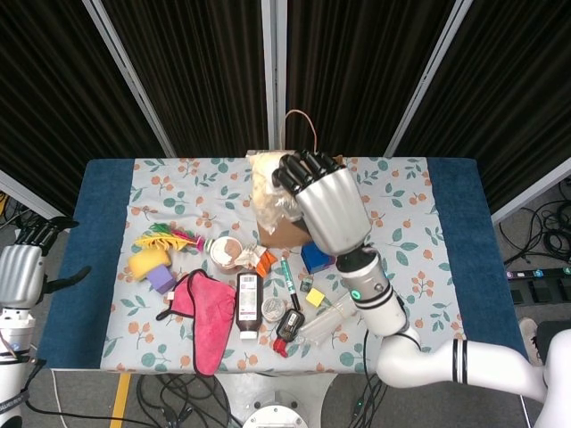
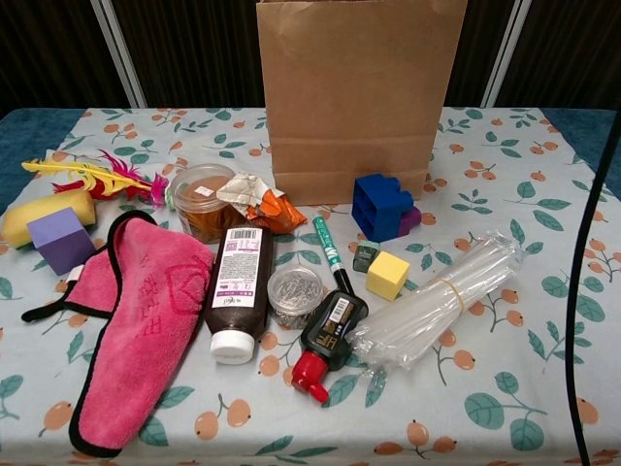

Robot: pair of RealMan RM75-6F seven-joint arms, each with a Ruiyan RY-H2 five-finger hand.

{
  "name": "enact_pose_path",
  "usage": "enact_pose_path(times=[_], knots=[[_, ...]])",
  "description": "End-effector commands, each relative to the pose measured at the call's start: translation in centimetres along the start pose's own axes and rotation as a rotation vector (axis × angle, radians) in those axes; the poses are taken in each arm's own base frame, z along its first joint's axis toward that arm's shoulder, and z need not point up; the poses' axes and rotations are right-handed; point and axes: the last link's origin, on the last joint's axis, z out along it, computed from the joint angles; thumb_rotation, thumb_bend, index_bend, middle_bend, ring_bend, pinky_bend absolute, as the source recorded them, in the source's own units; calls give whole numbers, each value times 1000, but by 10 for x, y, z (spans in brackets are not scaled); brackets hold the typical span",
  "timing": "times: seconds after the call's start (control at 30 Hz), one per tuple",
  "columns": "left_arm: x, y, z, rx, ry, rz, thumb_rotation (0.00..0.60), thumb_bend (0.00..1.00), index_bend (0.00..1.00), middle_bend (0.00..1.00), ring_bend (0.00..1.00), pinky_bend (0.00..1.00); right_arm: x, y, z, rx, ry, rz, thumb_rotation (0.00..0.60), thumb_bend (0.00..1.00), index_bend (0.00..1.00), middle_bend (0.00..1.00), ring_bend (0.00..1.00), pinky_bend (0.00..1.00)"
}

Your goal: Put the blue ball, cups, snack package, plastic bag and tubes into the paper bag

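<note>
Holding the plastic bag (image 1: 268, 189), your right hand (image 1: 326, 207) hangs over the open top of the paper bag (image 2: 359, 97), which stands upright at the far middle of the tabletop (image 1: 455, 267), and your left hand (image 1: 22, 267) waits off the left edge with nothing in it, fingers apart. Near the paper bag's front lie the cup (image 2: 199, 199), the snack package (image 2: 257, 202) and the clear tubes (image 2: 437, 301), crowded among a pink cloth (image 2: 141, 330), brown bottle (image 2: 238, 291) and blue block (image 2: 381, 206). You have open cloth along the right and far-left sides.
</note>
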Motion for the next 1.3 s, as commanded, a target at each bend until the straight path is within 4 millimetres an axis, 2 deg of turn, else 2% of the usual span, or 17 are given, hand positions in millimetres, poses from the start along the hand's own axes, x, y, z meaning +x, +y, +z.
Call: enact_pose_path(times=[0.03,0.23,0.4,0.57,0.7,0.8,0.87,1.07,1.17,1.3], knots=[[0,-1,1,5,-2,5,600,174,333,357,271,340,-22,18,18,-75,-7,-14,600,227,604,474,393,570],[-2,-5,2,19,-8,16,600,174,333,357,271,340,-55,35,19,-155,-59,16,600,228,605,474,393,569],[-5,-6,3,24,-16,20,600,174,332,357,272,340,-77,46,13,-238,-132,71,600,224,606,473,393,568],[-8,-5,5,23,-26,23,600,175,333,357,271,340,-86,55,8,-297,-182,114,600,215,593,459,387,563],[-9,-5,4,22,-27,24,600,174,333,357,272,340,-88,58,6,-321,-227,159,600,100,493,416,313,493],[-9,-5,4,22,-27,24,600,174,333,357,272,340,-87,60,5,-320,-248,168,600,18,394,369,242,427],[-9,-5,4,21,-27,24,600,174,333,357,272,340,-86,60,3,-319,-257,176,600,0,342,334,202,401],[-8,-2,4,15,-26,21,600,174,333,357,272,340,-76,63,2,-323,-246,189,600,0,292,298,167,382],[-8,-1,3,16,-27,16,600,174,333,357,271,340,-58,63,3,-316,-176,209,600,0,292,300,167,379],[-10,1,3,12,-34,10,600,174,333,357,272,340,-10,74,5,-288,-45,180,600,0,288,306,169,377]])
